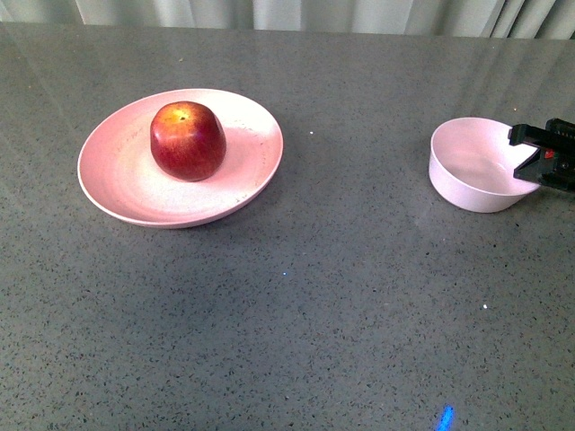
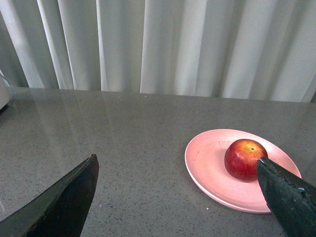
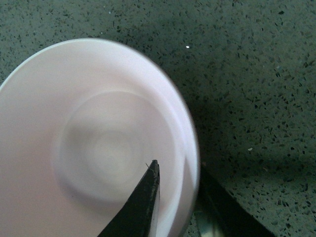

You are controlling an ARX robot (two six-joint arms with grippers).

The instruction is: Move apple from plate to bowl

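Apple (image 1: pixel 187 140) rests on the plate (image 1: pixel 112 175), a touch toward 12 o'clock from its centre, with nothing holding it. Your left pincer (image 2: pixel 177 158) hangs wide open and empty, well short of the fruit and out of the front view. At 3 o'clock from the plate, well apart across the table (image 1: pixel 314 296), stands the bowl (image 1: pixel 467 194), empty. Your right pincer (image 1: pixel 517 153) straddles its 3 o'clock rim, one finger inside and one outside; you cannot tell whether it pinches the wall. Mind that: any pull of that arm could tip or drag the bowl, and it crowds a mouth about one and a half times as wide as the fruit. The apple is round and glossy, so an off-centre squeeze may roll it across the shallow plate or squirt it out mid-carry.
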